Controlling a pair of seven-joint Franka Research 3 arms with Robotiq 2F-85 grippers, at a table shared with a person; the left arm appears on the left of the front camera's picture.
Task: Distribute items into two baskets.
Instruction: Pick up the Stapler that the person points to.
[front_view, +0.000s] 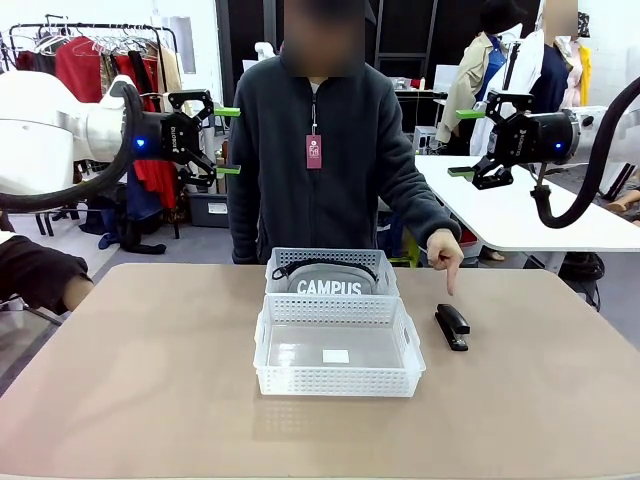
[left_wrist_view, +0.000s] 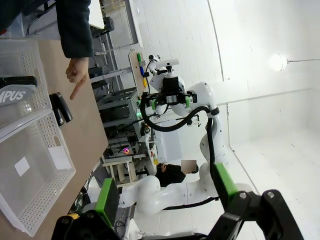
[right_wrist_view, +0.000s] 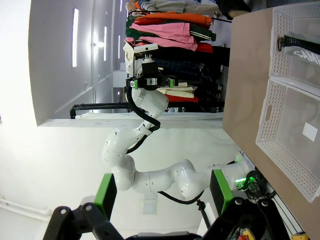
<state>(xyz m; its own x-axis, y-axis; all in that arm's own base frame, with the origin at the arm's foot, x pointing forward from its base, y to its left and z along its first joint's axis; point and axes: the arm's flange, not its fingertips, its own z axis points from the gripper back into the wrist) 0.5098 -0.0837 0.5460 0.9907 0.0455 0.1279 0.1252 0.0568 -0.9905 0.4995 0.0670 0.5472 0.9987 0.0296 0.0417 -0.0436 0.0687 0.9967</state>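
Both arms hang high over the worktop (front_view: 150, 380), the left pincer (front_view: 228, 141) and the right pincer (front_view: 464, 142) spread wide and holding nothing, apparently waiting on a cue from the person across from them. Midway between the pincers and well below them, two baskets stand end to end, touching. The grey pouch (front_view: 328, 283) lies in the farther basket (front_view: 330, 256), so one item looks already dealt with. The black stapler (front_view: 452, 326) lies on the bare worktop, below the right pincer and just beside the nearer basket (front_view: 335, 381). The person's hand (front_view: 444, 250) points a finger down at it, probably marking it as the next pick for the nearer basket, which has nothing in it but a white label. The nearer basket's wall hides the pouch's lower half, and the left wrist camera cuts off its lettering
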